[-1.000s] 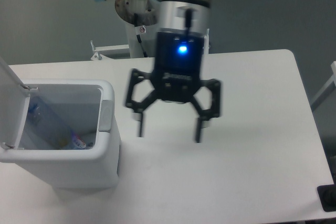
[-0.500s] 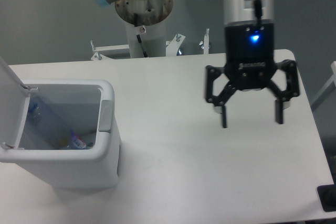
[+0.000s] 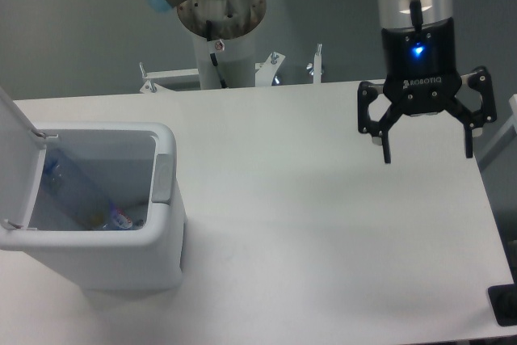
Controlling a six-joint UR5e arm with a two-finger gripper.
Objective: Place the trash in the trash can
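While hand [image 3: 428, 147] hangs above far right part of counter [image 3: 323, 232], fingers spread wide, nothing between them. Trash can [image 3: 97, 256] well away to hand's left and nearer camera, lid [image 3: 16, 159] flipped open. Clear bottle [image 3: 69, 187] leans inside can — small coloured scrap beside its lower end; white wrapper not told apart. No trash seen on counter, so task looks finished. Judgement: best step — keep hand high, clear of can and open lid, retreat straight.
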